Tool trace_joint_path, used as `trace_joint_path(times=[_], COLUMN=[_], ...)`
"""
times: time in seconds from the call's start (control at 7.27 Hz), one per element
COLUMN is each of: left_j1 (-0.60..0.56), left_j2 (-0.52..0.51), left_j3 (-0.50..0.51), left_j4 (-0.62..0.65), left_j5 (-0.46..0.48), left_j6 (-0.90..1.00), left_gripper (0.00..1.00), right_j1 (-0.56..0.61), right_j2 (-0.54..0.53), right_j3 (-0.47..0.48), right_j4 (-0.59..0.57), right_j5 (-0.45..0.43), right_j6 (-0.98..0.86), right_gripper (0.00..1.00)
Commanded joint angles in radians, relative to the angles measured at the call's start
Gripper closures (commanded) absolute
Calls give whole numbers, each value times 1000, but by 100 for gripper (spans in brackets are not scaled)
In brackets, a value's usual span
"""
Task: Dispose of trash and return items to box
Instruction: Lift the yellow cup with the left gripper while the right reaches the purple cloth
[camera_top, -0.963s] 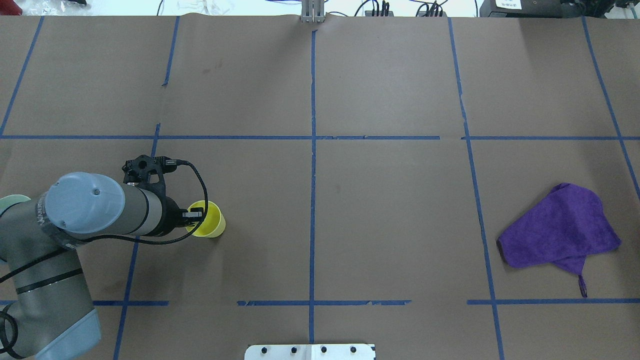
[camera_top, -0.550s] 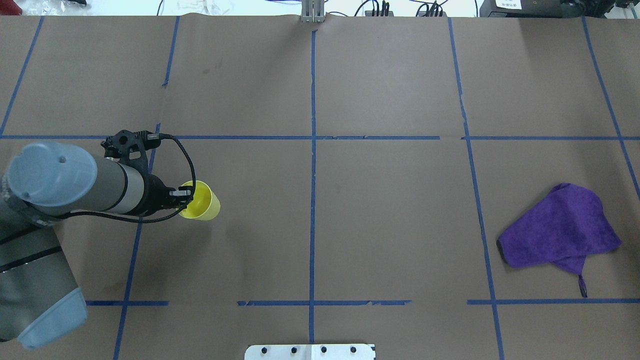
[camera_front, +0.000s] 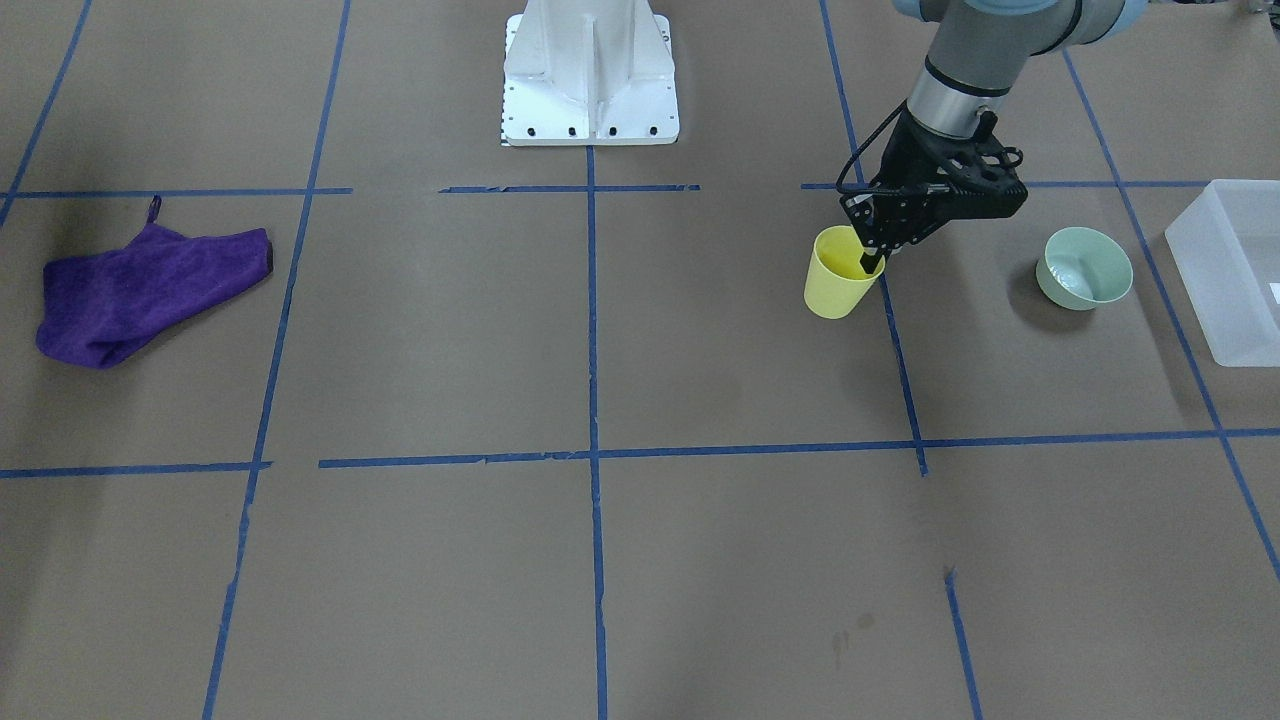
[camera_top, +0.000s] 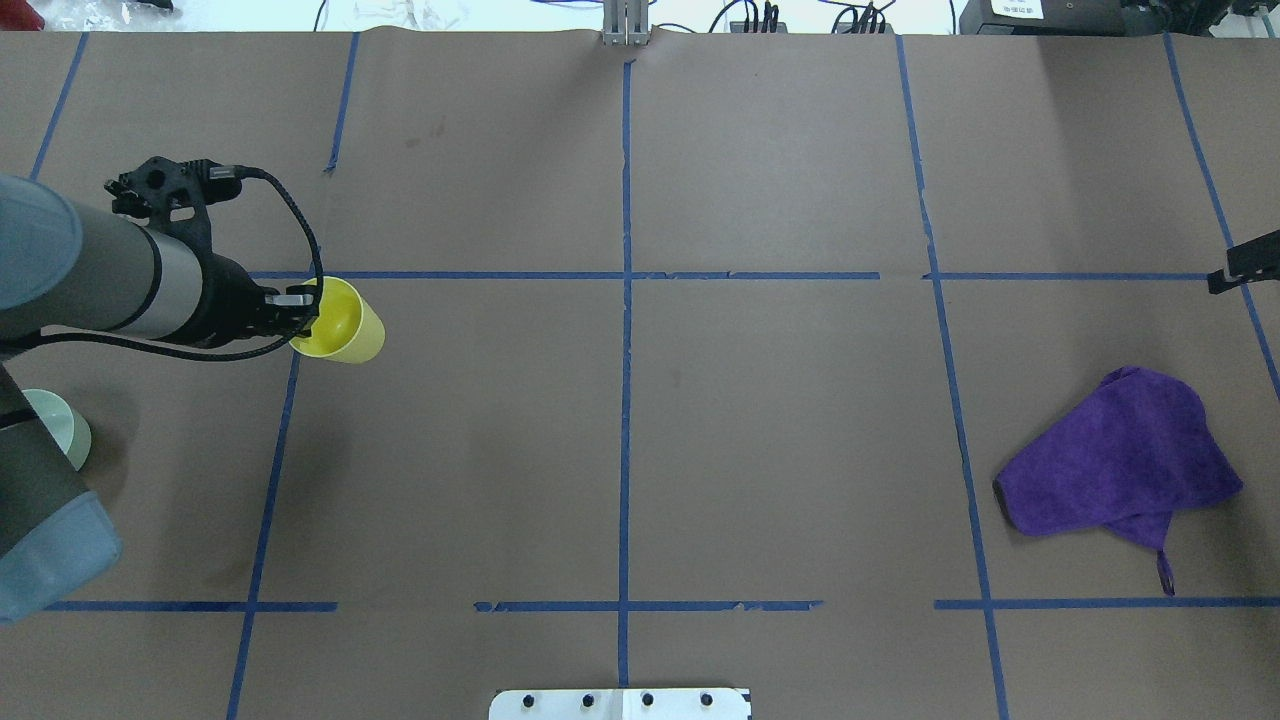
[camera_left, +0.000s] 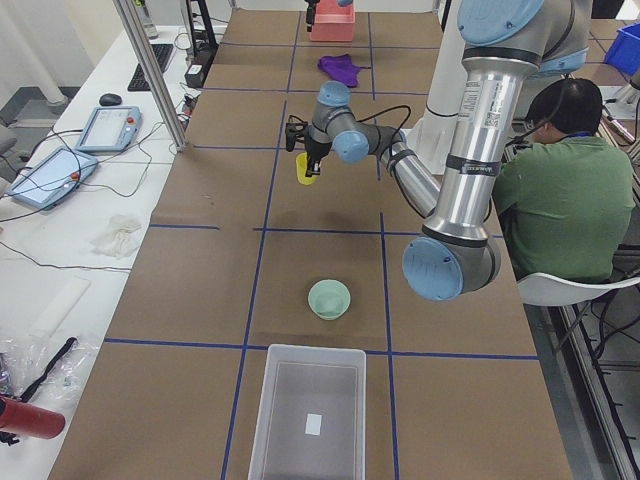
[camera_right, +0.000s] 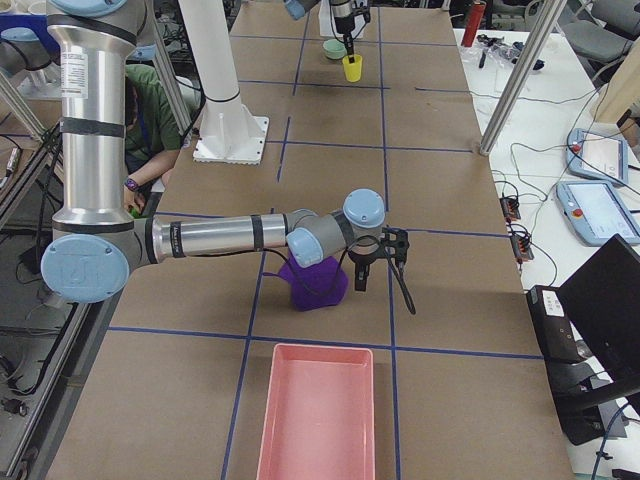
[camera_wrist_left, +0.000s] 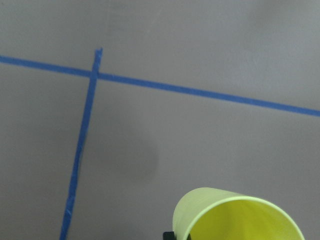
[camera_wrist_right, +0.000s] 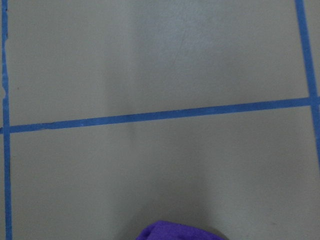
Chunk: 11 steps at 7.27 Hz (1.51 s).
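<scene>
My left gripper (camera_front: 872, 258) is shut on the rim of the yellow cup (camera_front: 838, 278), one finger inside it. It holds the cup tilted above the table. The cup also shows in the overhead view (camera_top: 348, 325) and the left wrist view (camera_wrist_left: 235, 216). The mint-green bowl (camera_front: 1085, 268) stands on the table between the cup and the frosted-white box (camera_front: 1235, 275). The bowl is partly behind my arm in the overhead view (camera_top: 62, 432). My right gripper (camera_right: 360, 272) hovers by the purple cloth. It is open.
A purple cloth (camera_top: 1120, 465) lies crumpled on the right side of the table. A pink bin (camera_right: 315, 410) stands at the table's right end. The robot's white base plate (camera_front: 590, 75) is at the near middle edge. A person (camera_left: 565, 190) sits beside the base.
My left arm has carried the yellow cup farther from the base and to the left. The bowl has come into view. A black part of the right arm now shows at the right edge.
</scene>
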Motion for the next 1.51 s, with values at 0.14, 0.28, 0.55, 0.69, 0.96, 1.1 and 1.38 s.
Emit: trace_joint_path(times=[0.14,0.28,0.55,0.69,0.96,1.1,1.38], left_j1=[-183,-259,-375,-432,-533,-555,-616], left_j2=[20,43,87,125,137,138,141], left_j3=[2,2,13,16,69,88,135], left_j4=[4,2,2,4,2,2,2], left_j5=[-78,-121,-160,-162,-200,-200,-200], left_j6=[225,323,510,642,814,869,1010], left_gripper=[100,100,100,100,100,100,100], right_j1=[-192,-224,-314,-327,-327,-325,-318], right_j2=[-38,-70,-104,-107,-107,-107,-107], right_j3=[6,6,3,-3,-4,-3,5], right_j4=[85,149,193,193,184,184,185], right_j5=[-81,-98,-214,-228,-227,-228,-228], right_j6=[128,192,246,257,249,246,248], right_gripper=[0,0,0,0,76,100,100])
